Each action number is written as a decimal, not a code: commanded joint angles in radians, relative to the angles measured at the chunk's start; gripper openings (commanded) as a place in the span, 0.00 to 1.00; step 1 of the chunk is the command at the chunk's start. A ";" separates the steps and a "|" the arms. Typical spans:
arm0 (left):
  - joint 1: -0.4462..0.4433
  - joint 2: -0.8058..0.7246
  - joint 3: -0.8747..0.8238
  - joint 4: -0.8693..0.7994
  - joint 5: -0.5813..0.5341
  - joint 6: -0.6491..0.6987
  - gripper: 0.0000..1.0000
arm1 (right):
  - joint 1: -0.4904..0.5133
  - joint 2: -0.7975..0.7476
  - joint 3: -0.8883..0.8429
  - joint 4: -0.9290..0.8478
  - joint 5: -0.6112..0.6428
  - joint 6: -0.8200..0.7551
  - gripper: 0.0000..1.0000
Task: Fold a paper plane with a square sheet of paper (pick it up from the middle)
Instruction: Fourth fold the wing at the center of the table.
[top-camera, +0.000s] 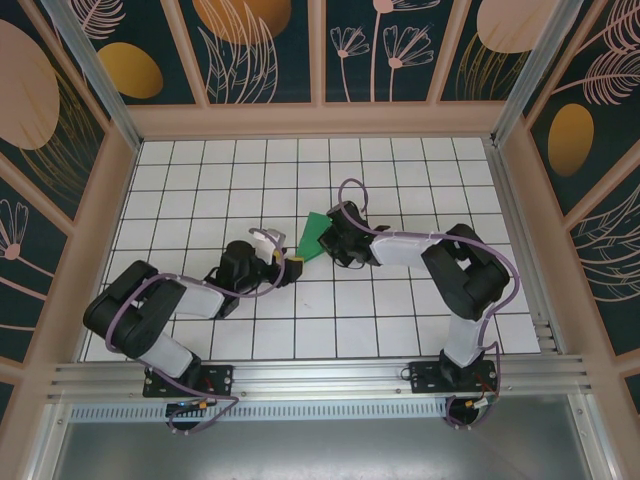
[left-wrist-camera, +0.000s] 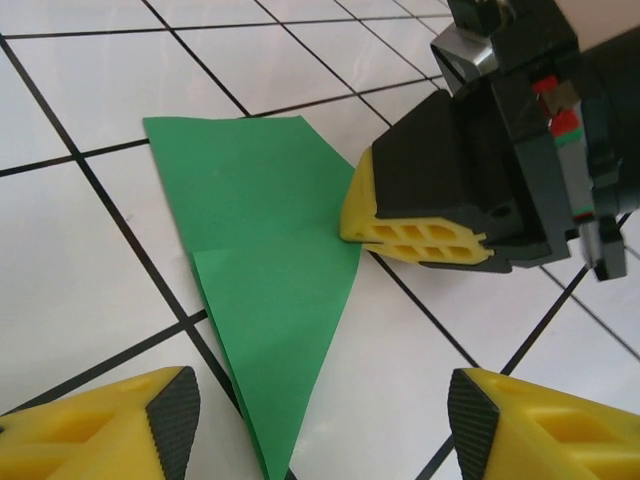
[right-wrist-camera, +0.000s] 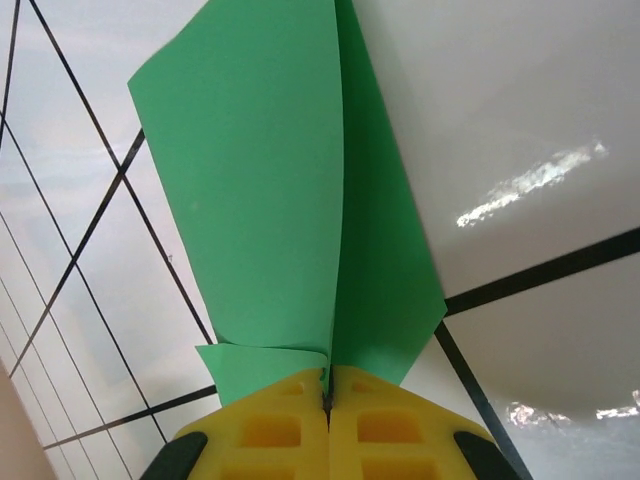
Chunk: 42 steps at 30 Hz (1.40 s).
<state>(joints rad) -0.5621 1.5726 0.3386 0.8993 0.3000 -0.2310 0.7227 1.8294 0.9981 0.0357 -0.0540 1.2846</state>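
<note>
bench (top-camera: 400, 330): white grid tiles, carries the paper, both arms reach in to mid-bench.
paper (top-camera: 314, 235): green, creased into a long triangle, mid-bench between the two arms; in my left wrist view it (left-wrist-camera: 260, 260) lies mostly flat with the point toward the camera.
right hand (top-camera: 330, 243): clamped tight on the paper's edge; in its own wrist view (right-wrist-camera: 328, 420) the pads meet with the green sheet (right-wrist-camera: 270, 180) pinched in the seam.
left hand (top-camera: 283, 252): spread wide, nothing in it; yellow fingers either side in its wrist view (left-wrist-camera: 320, 425).
risk 1: I'd guess the thin sheet slips or tears if the right hand drags it, since the pinch is only at the edge.
risk 2: the left hand closing now could crumple the point or spoil the crease.
risk 3: the two hands are near, so a bump could shift the sheet.
paper vs right hand: edge inside the pads (left-wrist-camera: 415, 235), rest fans away from it.
paper vs left hand: narrow point sits between its fingers, touching neither as far as I see.
</note>
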 joint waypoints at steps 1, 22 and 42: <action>-0.025 0.042 0.029 0.082 -0.026 0.098 0.68 | 0.005 0.010 0.042 -0.043 -0.048 0.066 0.00; -0.064 0.255 0.158 0.126 0.026 0.254 0.50 | -0.004 -0.020 0.082 -0.138 -0.079 0.136 0.00; -0.066 0.299 0.183 0.101 -0.003 0.322 0.20 | -0.032 -0.067 0.078 -0.115 -0.128 0.118 0.24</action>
<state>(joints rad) -0.6247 1.8503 0.5076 0.9909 0.2890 0.0772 0.7055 1.8107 1.0492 -0.0795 -0.1757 1.4197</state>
